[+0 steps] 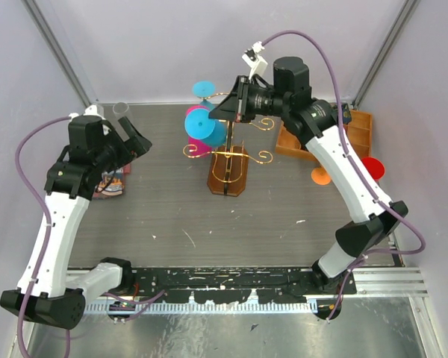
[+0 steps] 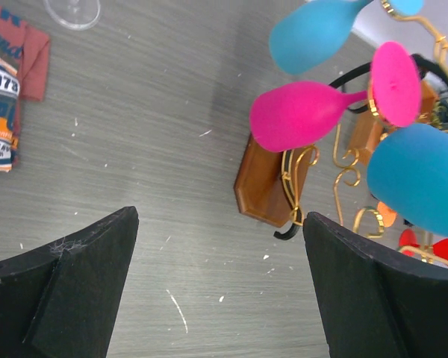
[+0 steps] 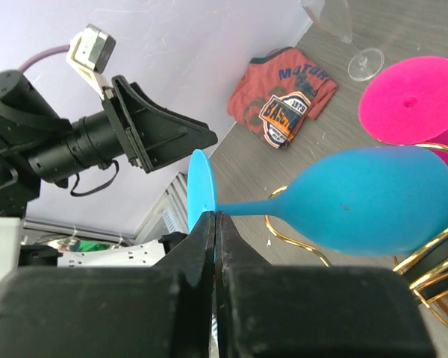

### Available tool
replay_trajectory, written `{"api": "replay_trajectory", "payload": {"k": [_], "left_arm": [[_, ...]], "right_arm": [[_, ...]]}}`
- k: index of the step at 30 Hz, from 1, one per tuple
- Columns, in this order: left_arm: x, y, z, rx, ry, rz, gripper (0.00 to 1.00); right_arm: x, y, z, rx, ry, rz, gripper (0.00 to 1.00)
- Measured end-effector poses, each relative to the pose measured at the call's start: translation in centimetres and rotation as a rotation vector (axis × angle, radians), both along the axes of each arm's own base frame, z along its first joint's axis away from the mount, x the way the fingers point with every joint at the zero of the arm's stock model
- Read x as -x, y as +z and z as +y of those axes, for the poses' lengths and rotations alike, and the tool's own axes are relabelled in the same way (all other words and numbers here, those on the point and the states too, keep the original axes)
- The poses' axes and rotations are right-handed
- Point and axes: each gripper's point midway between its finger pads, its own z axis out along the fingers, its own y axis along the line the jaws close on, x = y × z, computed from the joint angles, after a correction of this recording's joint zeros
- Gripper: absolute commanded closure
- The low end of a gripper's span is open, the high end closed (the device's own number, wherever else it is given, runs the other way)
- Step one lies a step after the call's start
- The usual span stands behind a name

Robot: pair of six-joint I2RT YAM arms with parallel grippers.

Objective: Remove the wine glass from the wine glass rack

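Observation:
The gold wire wine glass rack (image 1: 228, 165) stands on its brown wooden base (image 2: 265, 183) mid-table, carrying blue and pink wine glasses. My right gripper (image 3: 215, 218) is at the top of the rack (image 1: 222, 110), shut on the stem of a blue wine glass (image 3: 373, 198) right at its foot (image 3: 200, 190). The glass lies sideways with its bowl over a gold arm (image 3: 299, 242). A pink glass (image 2: 299, 115) hangs beside it. My left gripper (image 2: 220, 216) is open and empty above the table left of the rack (image 1: 134, 138).
A red printed cloth (image 1: 110, 183) and a clear glass (image 2: 73, 11) lie at the left. A compartmented orange-brown wooden tray (image 1: 358, 134) sits at the right, with a red glass (image 1: 372, 165) and an orange one (image 1: 321, 176) beside it. Grey walls enclose the table.

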Motion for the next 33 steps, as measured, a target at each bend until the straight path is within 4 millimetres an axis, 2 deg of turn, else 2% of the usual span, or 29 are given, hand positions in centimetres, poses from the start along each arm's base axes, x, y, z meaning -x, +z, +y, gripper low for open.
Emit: {"api": "replay_trajectory", "payload": {"k": [2, 5, 9, 11, 15, 18, 21, 26, 30, 33], "left_arm": [[-0.1, 1.1, -0.1, 0.008, -0.005, -0.026, 0.01], [-0.2, 3.3, -0.2, 0.016, -0.016, -0.080, 0.02], [-0.6, 6.9, -0.2, 0.005, -0.045, -0.162, 0.02], [-1.0, 9.0, 0.0, -0.009, -0.064, -0.211, 0.01], [-1.6, 12.0, 0.4, -0.038, -0.092, -0.273, 0.01], [-1.6, 13.5, 0.1, -0.035, -0.130, -0.304, 0.01], [-1.4, 13.9, -0.9, -0.010, -0.188, -0.303, 0.01], [-1.7, 13.3, -3.4, 0.064, -0.329, -0.228, 0.01], [-2.5, 11.0, -5.1, 0.123, -0.421, -0.110, 0.01], [-2.4, 9.6, -5.7, 0.154, -0.457, -0.040, 0.01]], "right_arm": [[0.9, 0.7, 0.2, 0.022, 0.013, -0.065, 0.99], [3.9, 1.8, 1.6, 0.069, 0.069, -0.223, 0.99], [9.9, 3.0, 4.7, 0.131, 0.195, -0.477, 0.99], [12.3, 3.2, 6.1, 0.162, 0.250, -0.605, 0.99], [14.8, 2.0, 7.5, 0.264, 0.314, -0.821, 0.99], [15.4, 0.4, 8.1, 0.354, 0.343, -0.937, 0.99], [15.2, -1.4, 8.0, 0.461, 0.368, -1.030, 0.99], [15.1, -2.1, 8.0, 0.529, 0.393, -1.120, 0.99], [14.8, -2.0, 7.9, 0.551, 0.395, -1.165, 0.99], [14.8, -2.2, 8.0, 0.561, 0.402, -1.179, 0.99]]}}
